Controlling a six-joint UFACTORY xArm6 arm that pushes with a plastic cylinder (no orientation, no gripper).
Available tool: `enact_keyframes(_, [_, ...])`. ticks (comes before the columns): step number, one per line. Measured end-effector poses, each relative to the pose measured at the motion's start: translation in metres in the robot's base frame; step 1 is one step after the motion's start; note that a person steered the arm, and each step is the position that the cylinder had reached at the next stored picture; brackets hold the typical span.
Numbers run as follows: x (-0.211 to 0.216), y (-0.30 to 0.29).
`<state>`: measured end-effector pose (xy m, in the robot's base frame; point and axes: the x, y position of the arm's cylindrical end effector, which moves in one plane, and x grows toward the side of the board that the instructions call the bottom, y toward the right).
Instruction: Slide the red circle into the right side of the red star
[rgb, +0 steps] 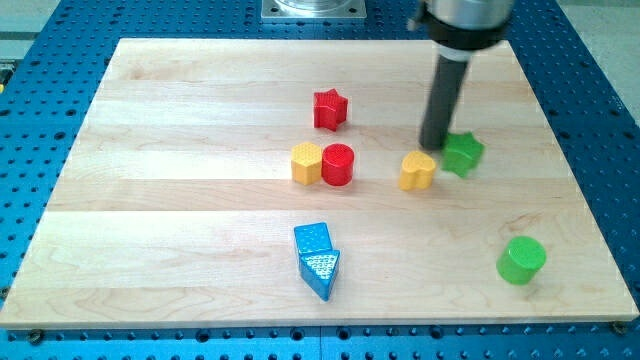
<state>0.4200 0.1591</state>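
The red circle (338, 164) sits near the board's middle, touching a yellow hexagon (306, 163) on its left. The red star (330, 109) lies just above them, apart from both. My tip (434, 147) is well to the right of the red circle, between a yellow heart-shaped block (417, 170) below left of it and a green star (462, 153) to its right, close to both.
A blue cube (313, 239) and a blue triangle (321, 272) touch each other at the bottom centre. A green circle (521, 259) sits at the lower right. The wooden board (150, 200) lies on a blue perforated table.
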Motion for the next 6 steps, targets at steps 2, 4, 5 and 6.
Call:
enact_keyframes(2, [0.007, 0.050])
enact_keyframes(4, [0.080, 0.041])
enact_keyframes(5, [0.058, -0.006])
enact_keyframes(6, [0.114, -0.054])
